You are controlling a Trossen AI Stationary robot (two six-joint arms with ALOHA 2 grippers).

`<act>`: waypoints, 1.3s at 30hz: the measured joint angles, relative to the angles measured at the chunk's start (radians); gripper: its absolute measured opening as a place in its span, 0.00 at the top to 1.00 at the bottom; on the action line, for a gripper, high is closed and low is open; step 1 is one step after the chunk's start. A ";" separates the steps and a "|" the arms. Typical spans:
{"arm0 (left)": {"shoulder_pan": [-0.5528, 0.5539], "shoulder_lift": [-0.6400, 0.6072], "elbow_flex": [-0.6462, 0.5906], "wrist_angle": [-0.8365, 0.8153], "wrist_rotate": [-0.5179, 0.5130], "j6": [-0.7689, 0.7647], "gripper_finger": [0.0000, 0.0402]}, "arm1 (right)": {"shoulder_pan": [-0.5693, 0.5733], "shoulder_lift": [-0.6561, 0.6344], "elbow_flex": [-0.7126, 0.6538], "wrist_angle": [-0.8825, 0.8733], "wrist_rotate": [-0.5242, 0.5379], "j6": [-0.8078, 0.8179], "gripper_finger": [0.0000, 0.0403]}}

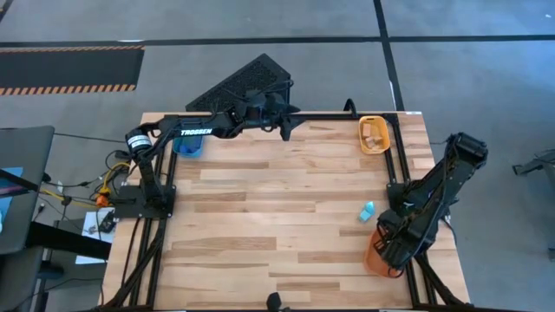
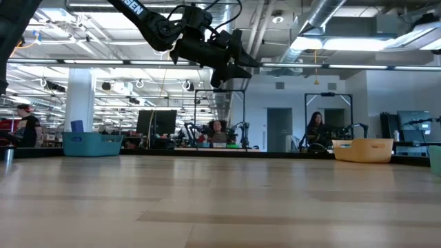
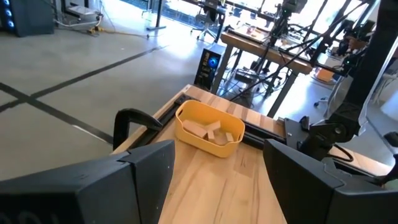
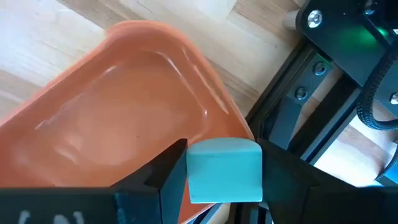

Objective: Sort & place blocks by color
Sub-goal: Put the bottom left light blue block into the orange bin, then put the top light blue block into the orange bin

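My right gripper [image 4: 224, 190] hangs over the orange tray [image 4: 112, 118] at the table's near right, shut on a light cyan cube [image 4: 225, 163]. In the high view the arm hides this gripper, and only the tray's edge [image 1: 374, 256] shows. A second cyan block [image 1: 367, 211] lies on the wood just beyond that tray. Tan pieces [image 3: 208, 132] lie inside the yellow tray [image 1: 375, 134] at the far right. My left gripper [image 1: 286, 130] stands open, raised over the far edge between the blue tray [image 1: 186, 144] and the yellow one, with nothing between its fingers [image 3: 149, 177]. My right gripper pinches the cyan cube by two opposite sides [image 4: 194, 171] between its two fingers. The fingers come from above, pointing down. The cube is lifted clear, level, above the orange tray's rim.
Black frame rails [image 1: 401, 165] run along the table's edges, close beside the orange tray [image 4: 292, 118]. A clamp [image 3: 134, 121] stands on the far edge near the yellow tray. Bare wood [image 1: 277, 217] fills the table's middle. People sit at benches beyond the table [image 2: 315, 127].
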 joint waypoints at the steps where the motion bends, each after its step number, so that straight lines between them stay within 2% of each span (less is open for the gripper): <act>1: 0.000 0.000 0.000 -0.005 0.001 -0.001 0.43 | 0.000 0.000 0.005 -0.009 0.002 0.000 0.51; 7: 0.000 0.000 0.000 -0.011 0.025 -0.094 0.43 | 0.007 0.000 0.043 -0.023 0.058 -0.014 0.50; 11: 0.000 0.000 0.000 -0.025 0.038 -0.147 0.43 | 0.054 0.000 0.048 0.023 0.064 -0.014 0.47; 17: -0.003 0.000 0.000 -0.123 0.119 -0.203 0.43 | 0.139 0.000 0.048 0.126 0.065 0.022 0.43; 23: -0.022 0.000 0.000 -0.216 0.125 -0.207 0.43 | 0.167 -0.002 0.049 0.141 0.132 0.061 0.39; 31: -0.049 0.000 0.000 -0.219 0.103 -0.206 0.43 | 0.093 -0.090 0.049 0.057 0.321 0.060 0.38; 39: -0.039 0.000 0.000 -0.218 0.099 -0.206 0.43 | -0.097 -0.192 0.049 -0.058 0.425 -0.007 0.38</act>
